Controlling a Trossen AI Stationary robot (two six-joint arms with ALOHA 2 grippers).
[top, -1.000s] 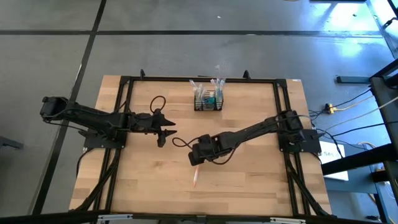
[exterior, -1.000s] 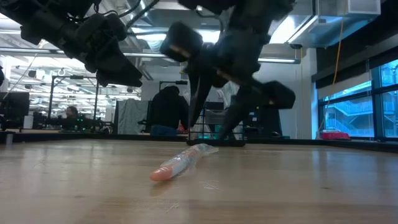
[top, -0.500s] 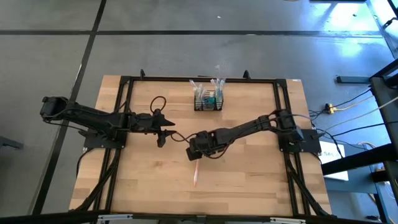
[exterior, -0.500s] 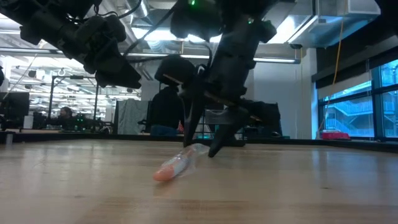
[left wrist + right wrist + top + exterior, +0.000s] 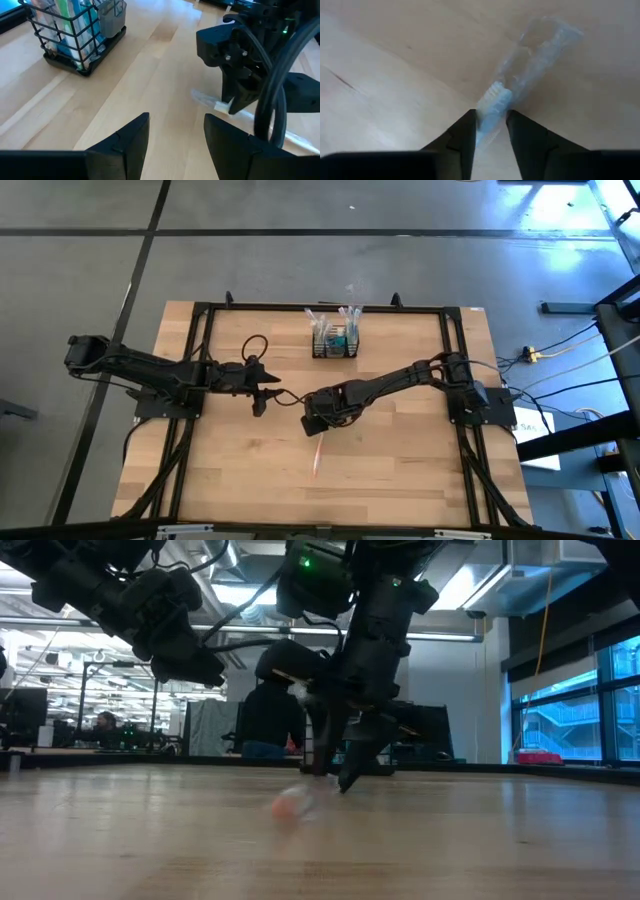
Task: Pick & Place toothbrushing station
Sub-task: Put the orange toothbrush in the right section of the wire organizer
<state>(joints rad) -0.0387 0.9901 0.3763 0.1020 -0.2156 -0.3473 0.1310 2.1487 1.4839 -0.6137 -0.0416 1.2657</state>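
1. Toothbrushing station (image 5: 336,339) hasn't budged from the upper middle of the overhead frame; the black wire caddy stands upright near the far edge of the counter (image 5: 400,470), brushes and teal tubes poking out of it, well apart from both arms.
2. At left of centre, the left gripper (image 5: 262,390) waits above the wood just as it did a second ago, its jaws released and holding nothing.
3. Just right of it, the right gripper (image 5: 312,423) has swung in and come down onto the head end of the wrapped toothbrush (image 5: 317,454) lying below centre.
4. Its jaws have narrowed over the last second and now pinch the bristle end, as the right wrist view shows.
5. In the low view the orange handle end (image 5: 287,806) has slid and looks smeared, so I'd say the brush is just being lifted.
6. That suggests the carry up to the caddy comes next.
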